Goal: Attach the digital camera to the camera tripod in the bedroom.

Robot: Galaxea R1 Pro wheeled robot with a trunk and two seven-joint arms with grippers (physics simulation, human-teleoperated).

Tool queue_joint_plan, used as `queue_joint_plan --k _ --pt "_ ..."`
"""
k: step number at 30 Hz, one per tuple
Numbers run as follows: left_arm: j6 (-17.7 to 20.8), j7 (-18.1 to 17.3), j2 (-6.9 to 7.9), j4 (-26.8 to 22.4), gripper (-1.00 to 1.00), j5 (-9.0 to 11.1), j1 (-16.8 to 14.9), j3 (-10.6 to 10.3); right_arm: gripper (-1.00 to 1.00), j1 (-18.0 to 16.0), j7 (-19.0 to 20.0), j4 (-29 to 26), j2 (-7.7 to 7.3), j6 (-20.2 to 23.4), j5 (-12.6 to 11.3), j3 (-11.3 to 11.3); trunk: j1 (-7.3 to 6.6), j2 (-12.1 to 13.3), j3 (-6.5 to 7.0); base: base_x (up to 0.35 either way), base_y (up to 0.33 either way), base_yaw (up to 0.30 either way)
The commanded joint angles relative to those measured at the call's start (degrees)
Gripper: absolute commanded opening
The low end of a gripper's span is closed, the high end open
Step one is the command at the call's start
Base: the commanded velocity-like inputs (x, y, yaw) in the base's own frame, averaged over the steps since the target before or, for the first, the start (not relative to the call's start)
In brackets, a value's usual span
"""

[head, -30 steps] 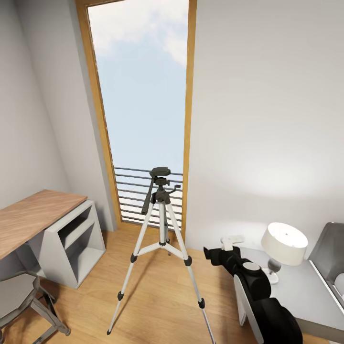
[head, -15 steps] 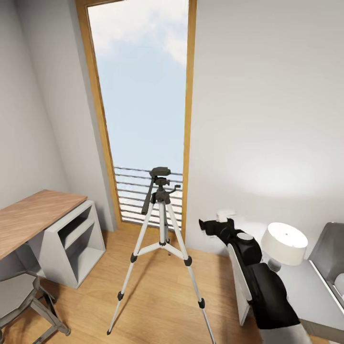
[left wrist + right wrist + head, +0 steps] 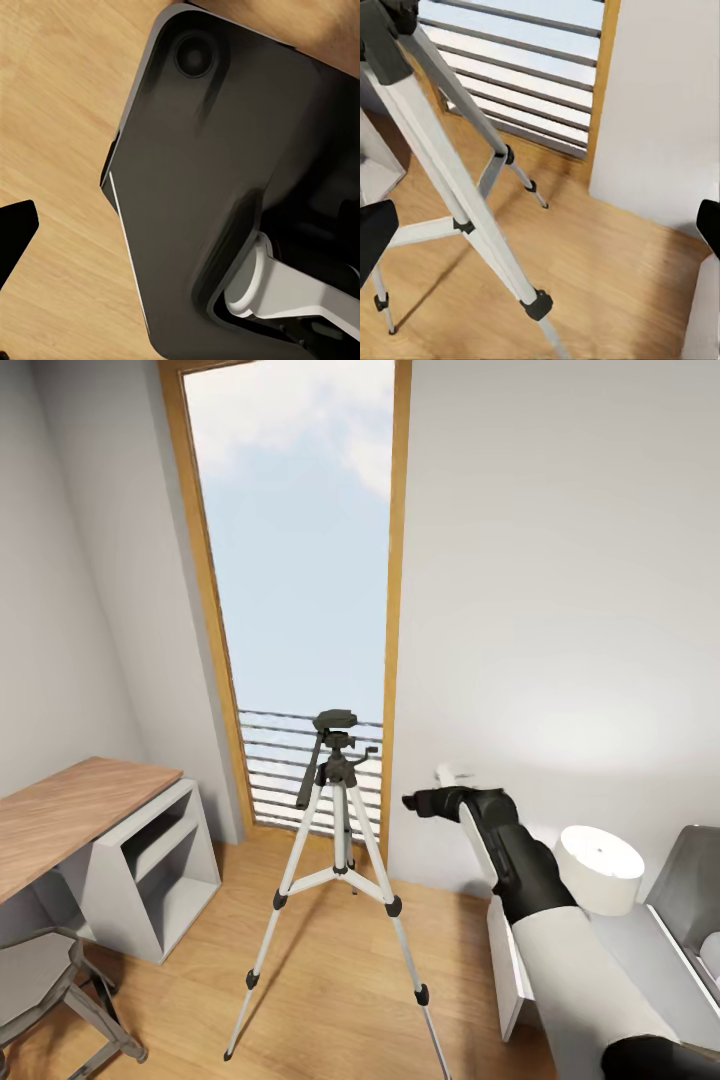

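The tripod (image 3: 335, 860) stands on the pale wood-plank floor (image 3: 330, 1000) before a tall wood-framed window (image 3: 300, 560) with grey horizontal rails. It has three smooth silver legs, black joints and feet, and a black pan head with a long handle; the head's top is bare. The right hand (image 3: 415, 803), black and matte, hangs just right of the head, apart from it; it is open and empty. At left a wood-topped bench (image 3: 70, 815) rests on a white open shelf unit (image 3: 150, 870), its compartments bare. A round white lampshade (image 3: 598, 868) sits at right.
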Motion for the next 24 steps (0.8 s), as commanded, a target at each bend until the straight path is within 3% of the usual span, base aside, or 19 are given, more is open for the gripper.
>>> queue_joint_plan --k 1,6,7,11,16,24 --pt "-0.1 0.0 -0.01 -0.1 1.00 0.2 0.0 0.0 1.00 -0.3 0.6 0.9 0.02 0.2 -0.3 0.0 0.01 0.0 -0.01 0.000 0.000 0.000" --pt "-0.1 0.0 -0.01 -0.1 1.00 0.2 0.0 0.0 1.00 -0.9 7.2 2.2 -0.21 0.5 -1.3 1.0 0.01 0.0 -0.01 0.000 0.000 0.000" --pt "-0.1 0.0 -0.01 -0.1 1.00 0.2 0.0 0.0 1.00 -1.0 11.5 2.1 -0.46 0.6 -1.3 1.7 0.01 0.0 -0.01 0.000 0.000 0.000" --pt "-0.1 0.0 -0.02 -0.1 1.00 0.2 0.0 0.0 1.00 -1.1 21.1 2.1 -0.97 0.6 -1.2 3.7 0.01 0.0 -0.01 0.000 0.000 0.000" --pt "-0.1 0.0 -0.03 -0.1 1.00 0.2 0.0 0.0 1.00 -1.1 28.7 2.5 -2.21 0.3 -0.2 5.6 0.01 0.0 -0.01 0.000 0.000 0.000" --pt "-0.1 0.0 -0.09 -0.1 1.00 0.2 0.0 0.0 1.00 -1.1 23.5 5.4 -2.63 -1.0 1.4 6.1 0.01 0.0 -0.01 0.000 0.000 0.000"
